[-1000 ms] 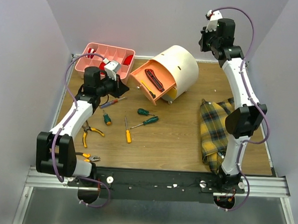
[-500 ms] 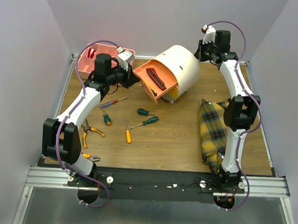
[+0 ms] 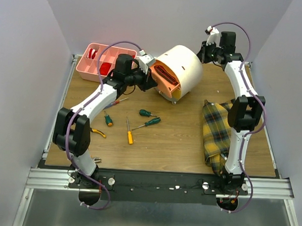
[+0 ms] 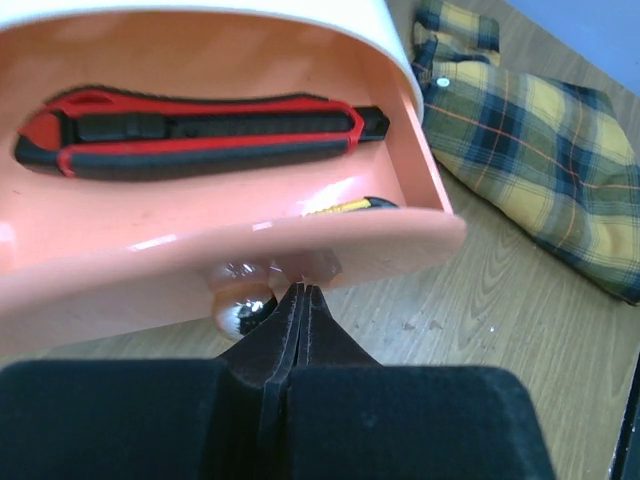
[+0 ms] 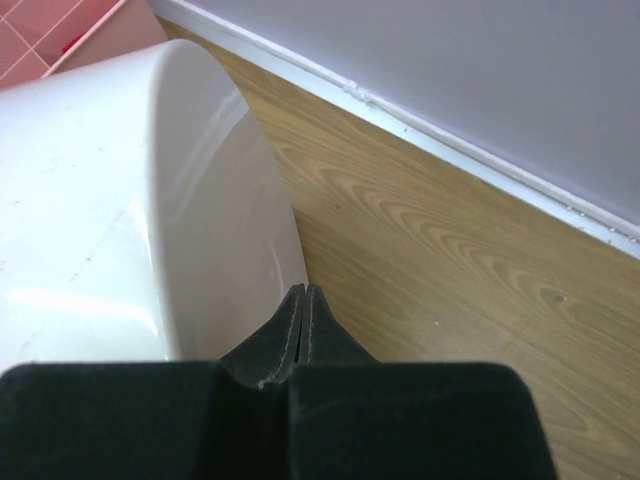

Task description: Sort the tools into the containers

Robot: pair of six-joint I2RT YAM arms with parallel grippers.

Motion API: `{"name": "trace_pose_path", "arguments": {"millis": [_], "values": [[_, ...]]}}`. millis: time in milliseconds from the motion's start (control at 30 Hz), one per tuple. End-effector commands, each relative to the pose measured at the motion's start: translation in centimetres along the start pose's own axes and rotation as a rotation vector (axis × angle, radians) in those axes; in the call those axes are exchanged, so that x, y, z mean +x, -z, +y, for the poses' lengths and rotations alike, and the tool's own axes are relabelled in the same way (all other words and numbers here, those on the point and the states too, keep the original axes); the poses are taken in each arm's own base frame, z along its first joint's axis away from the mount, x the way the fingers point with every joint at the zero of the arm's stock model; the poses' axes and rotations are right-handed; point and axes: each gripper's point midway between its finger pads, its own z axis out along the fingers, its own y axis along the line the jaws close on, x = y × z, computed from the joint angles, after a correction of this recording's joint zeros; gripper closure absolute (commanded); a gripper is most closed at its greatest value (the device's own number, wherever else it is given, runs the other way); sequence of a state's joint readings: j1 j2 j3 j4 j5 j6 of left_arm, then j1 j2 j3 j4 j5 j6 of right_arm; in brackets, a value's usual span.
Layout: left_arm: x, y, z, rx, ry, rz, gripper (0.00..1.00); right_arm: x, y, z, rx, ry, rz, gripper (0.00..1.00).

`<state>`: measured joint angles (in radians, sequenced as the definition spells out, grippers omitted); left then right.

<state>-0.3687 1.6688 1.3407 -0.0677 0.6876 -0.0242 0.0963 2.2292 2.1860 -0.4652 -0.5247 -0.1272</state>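
Note:
The cream drawer unit [image 3: 186, 68] stands upright at the back of the table. Its orange drawer [image 4: 200, 255] stands partly out and holds a red-and-black utility knife [image 4: 190, 135]. My left gripper [image 4: 302, 290] is shut, its tips pressed against the drawer front beside the clear knob [image 4: 240, 308]. Shut as well, my right gripper [image 5: 305, 292] touches the unit's cream back wall [image 5: 120, 200]. The pink tray [image 3: 95, 57] sits at the back left. Green screwdrivers [image 3: 147, 113], an orange-handled screwdriver [image 3: 130, 136] and yellow-handled pliers [image 3: 98, 133] lie loose on the wood.
A yellow plaid cloth [image 3: 218, 129] is bunched on the right side, near the right arm. Red items [image 3: 104, 67] lie in the tray. A red-handled screwdriver [image 3: 117, 102] lies under the left forearm. Grey walls close in the back and both sides.
My left gripper swung right from the pink tray to the orange drawer front, and the drawer slid further into the unit. The right gripper came down behind the unit.

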Motion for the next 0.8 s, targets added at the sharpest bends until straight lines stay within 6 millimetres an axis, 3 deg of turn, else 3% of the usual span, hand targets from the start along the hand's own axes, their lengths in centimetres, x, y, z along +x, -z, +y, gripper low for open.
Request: {"name": "trace_pose_path", "arguments": {"millis": [0,200,567,667,767], "values": [[-0.5,-1.9,1.7,-0.068,-0.014,-0.024,0.96,3.8,-1.1,2.6,-0.108,-0.089,0.095,0.99],[-1.5,-3.5,3.6,-0.111,-0.006,-0.062,0.91,4.1,-1.2,2.3,-0.094,-0.092,0.101,0.99],[-4.0,-6.1,4.0,-0.082,0.099,-0.145,0.85,4.5,-1.1,1.6,-0.051,-0.075,0.111,0.99],[-3.7,-6.4,3.8,-0.073,0.120,-0.134,0.83,4.5,-1.0,1.2,-0.025,-0.070,0.115,0.99],[-3.0,-5.6,3.7,-0.100,0.139,-0.113,0.72,3.9,-0.5,-0.3,0.062,-0.043,0.109,1.00]]}}
